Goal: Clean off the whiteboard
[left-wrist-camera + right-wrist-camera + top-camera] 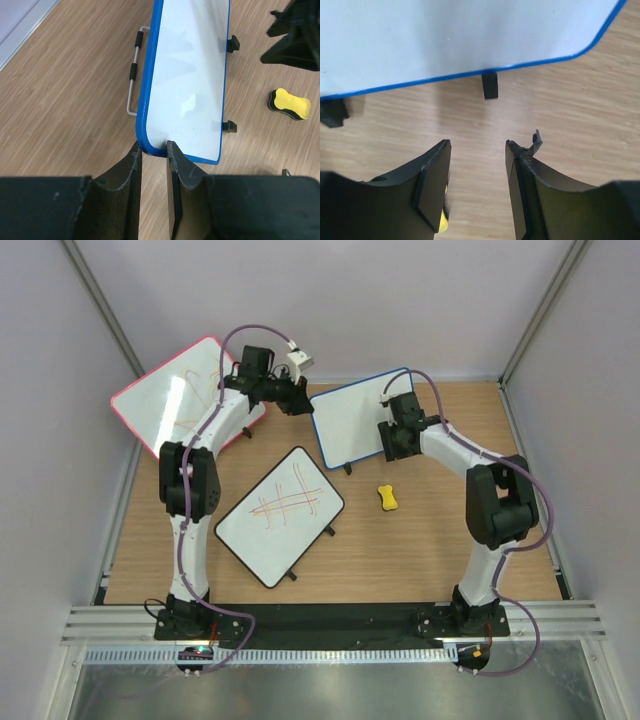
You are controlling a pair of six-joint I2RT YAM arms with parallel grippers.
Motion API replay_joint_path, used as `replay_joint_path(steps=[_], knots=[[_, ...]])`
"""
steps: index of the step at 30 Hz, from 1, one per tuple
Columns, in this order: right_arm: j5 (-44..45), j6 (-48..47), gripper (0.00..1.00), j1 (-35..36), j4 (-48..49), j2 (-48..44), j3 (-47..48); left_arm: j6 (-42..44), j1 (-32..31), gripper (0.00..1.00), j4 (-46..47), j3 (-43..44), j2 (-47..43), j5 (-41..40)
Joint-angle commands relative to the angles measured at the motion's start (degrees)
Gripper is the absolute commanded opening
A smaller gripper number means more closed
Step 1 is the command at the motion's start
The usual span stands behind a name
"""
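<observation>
The whiteboard [350,422] is tilted, with one corner lifted off the table [440,550], at 12 o'clock from the table centre in the top view; its blue-framed surface shows no marks. Black feet [490,86] project from its long edge and a wire stand [132,75] protrudes at the opposite side. The left gripper [152,150] sits at the board's 10 o'clock corner, jaws narrow, with the rounded blue corner clamped between the fingertips [172,152]. The right gripper [477,145] hovers over bare wood just beside the board's 4 o'clock edge, jaws moderately wide and holding nothing. A yellow eraser [388,498] with a black base lies on the table at 5 o'clock from the board, apart from both grippers. A black-framed board [280,515] bearing crossed lines lies at 7 o'clock. A pink-framed board [180,390] lies at 9 o'clock, partly under the left arm
</observation>
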Motion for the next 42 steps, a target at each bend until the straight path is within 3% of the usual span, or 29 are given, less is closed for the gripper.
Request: replay_joint_path(steps=[1,13,19,26,29,33,36,42], knots=[[-1.57,-5.91,0.52,-1.29,1.36,4.68,4.82,3.7,-1.35,0.0,-2.56,-0.52,-1.6,-0.68],[-7.62,-7.32,0.45,-4.99,3.82,13.74,11.07,3.97,-1.26,0.0,-2.65,-0.61,-1.43,-0.86],[-10.01,-7.15,0.34,-4.9,5.49,15.23,11.68,3.88,-1.35,0.0,-2.65,-0.43,-1.16,-0.86],[-10.71,-6.8,0.06,-4.99,6.46,14.89,10.11,3.79,-1.35,0.0,-2.65,-0.26,-0.73,-1.12],[-9.83,-6.71,0.01,-4.99,6.99,14.1,8.96,3.79,-1.35,0.09,-2.65,-0.17,-0.55,-1.91],[-9.31,-6.45,0.01,-4.9,7.6,13.48,7.03,4.06,-1.35,0.34,-2.65,-0.34,-0.64,-2.27],[-8.78,-5.92,0.01,-4.9,8.48,12.95,5.8,4.32,-1.35,0.46,-2.65,-0.34,-0.81,-2.35],[-8.78,-5.39,0.01,-4.99,9.36,12.51,4.3,4.23,-1.35,0.55,-2.65,-0.34,-1.43,-2.44]])
